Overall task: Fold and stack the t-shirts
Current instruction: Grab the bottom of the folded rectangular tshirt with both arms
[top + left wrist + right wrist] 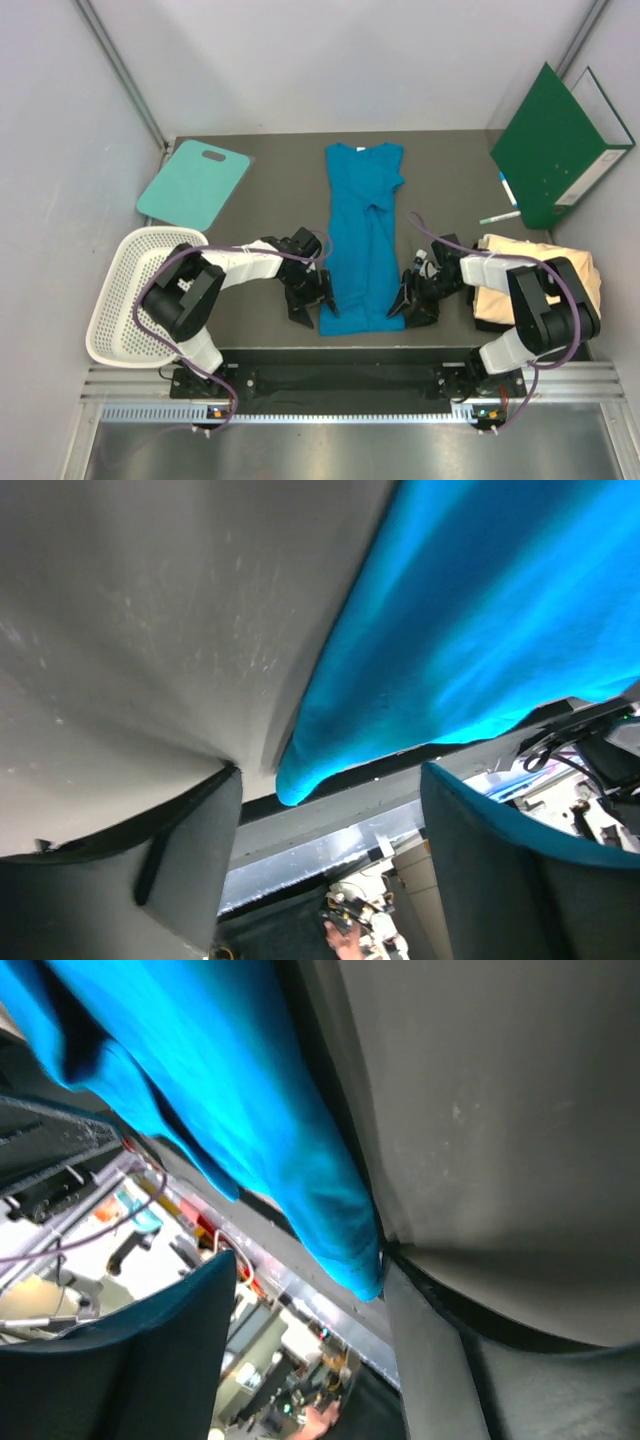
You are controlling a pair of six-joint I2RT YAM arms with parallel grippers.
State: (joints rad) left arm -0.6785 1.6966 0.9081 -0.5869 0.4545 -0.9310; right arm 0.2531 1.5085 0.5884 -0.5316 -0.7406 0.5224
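Observation:
The bright blue t-shirt [362,235] lies folded into a long strip down the middle of the dark table. My left gripper [318,298] sits low at its near left corner. In the left wrist view the left gripper [330,770] is open, and the blue t-shirt's corner [300,780] lies in the gap between its fingers [190,860]. My right gripper [408,298] is at the near right corner. The right gripper [308,1260] is open too, with the blue t-shirt's corner [355,1260] against its right finger [440,1360]. A cream t-shirt [545,285] lies folded at the right, partly under the right arm.
A teal board [195,183] lies at the back left. A white mesh basket [130,295] stands on the table's left side. A green binder [560,145] leans at the back right with a pen [498,216] beside it. The table's front edge [360,350] is just in front of both grippers.

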